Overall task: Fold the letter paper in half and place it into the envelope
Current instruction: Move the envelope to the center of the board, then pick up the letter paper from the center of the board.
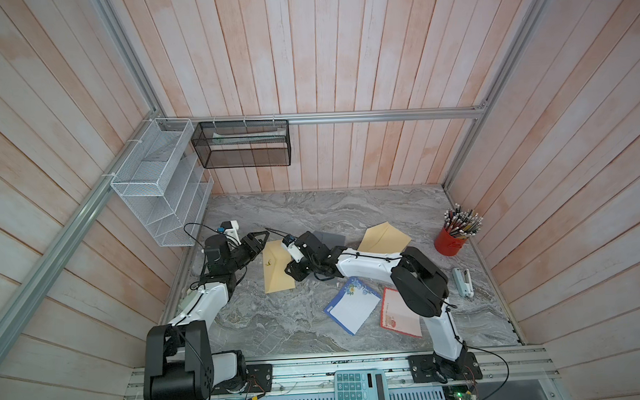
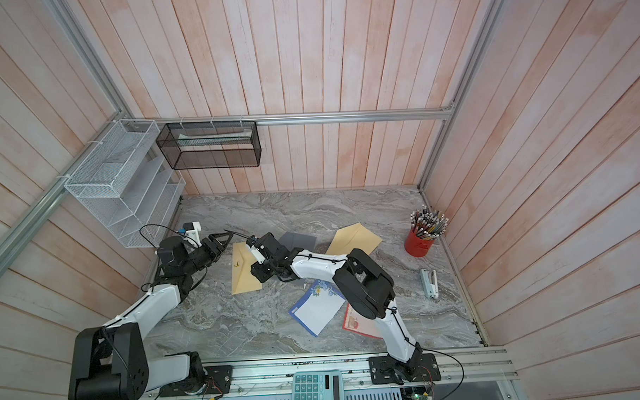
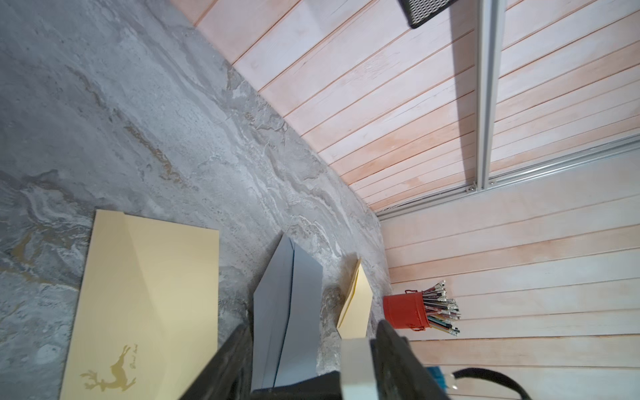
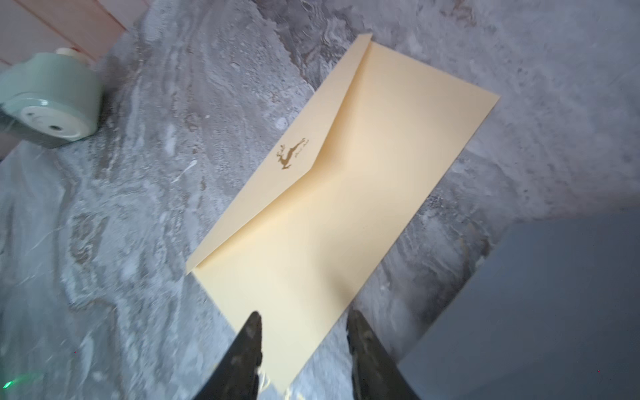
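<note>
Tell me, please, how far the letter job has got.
Done: no fold to be seen; a grey envelope lies beside the deer envelope, and the blue-bordered paper lies flat. In hand: nothing; left gripper and right gripper are open. Left: fold and insertion, apparently, the envelope's flap being down.

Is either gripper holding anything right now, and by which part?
Nothing is held. The left gripper stands open beside the envelope; the right gripper is open too, its fingers either side of the envelope's end, not clamped.
</note>
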